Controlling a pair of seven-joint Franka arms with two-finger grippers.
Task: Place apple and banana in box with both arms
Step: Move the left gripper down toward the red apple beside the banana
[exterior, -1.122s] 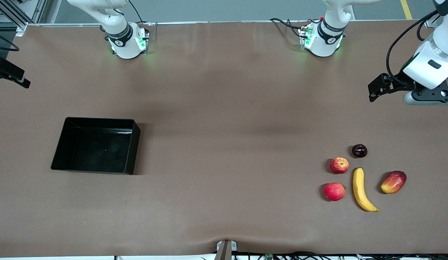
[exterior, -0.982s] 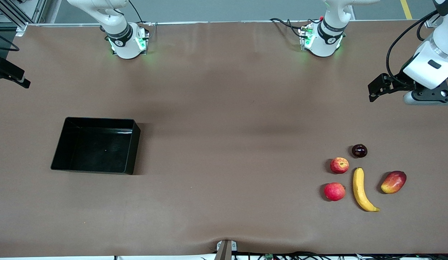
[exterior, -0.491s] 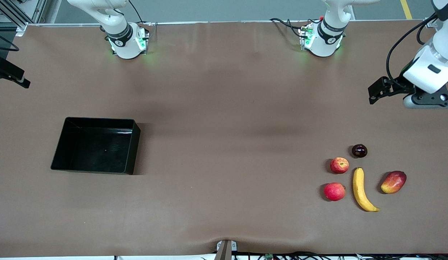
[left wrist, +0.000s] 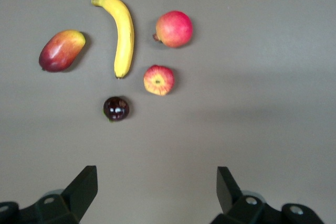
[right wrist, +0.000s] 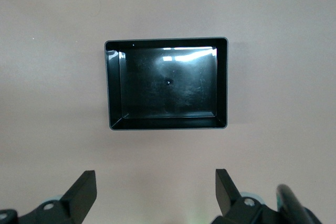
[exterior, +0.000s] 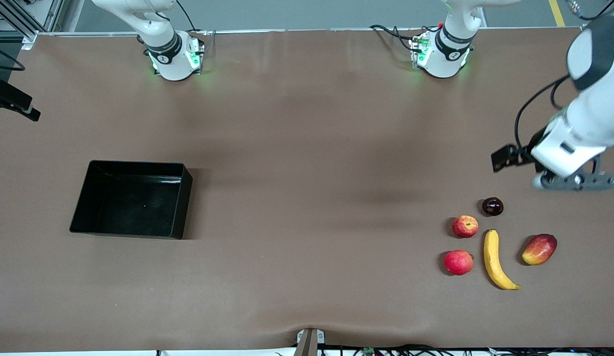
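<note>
The streaked red apple [exterior: 465, 226] [left wrist: 159, 80] lies at the left arm's end of the table, with the long yellow banana [exterior: 495, 259] [left wrist: 123, 35] beside it. Toward the right arm's end sits the black box [exterior: 138, 163] [right wrist: 168, 93], with nothing in it. My left gripper [exterior: 575, 182] [left wrist: 157, 179] hangs open and empty over bare table just short of the fruit group. High above the table next to the box, my right gripper [right wrist: 156, 182] is open and empty as well; that arm waits.
A uniformly red-pink round fruit [exterior: 458, 262], a red-yellow mango [exterior: 539, 249] and a small dark fruit [exterior: 492, 206] lie around the apple and banana. The brown table [exterior: 307, 148] stretches wide between the fruit and the box.
My left arm has swung its open gripper over the table toward the fruit group. The fruits, the box and the right arm have not moved.
</note>
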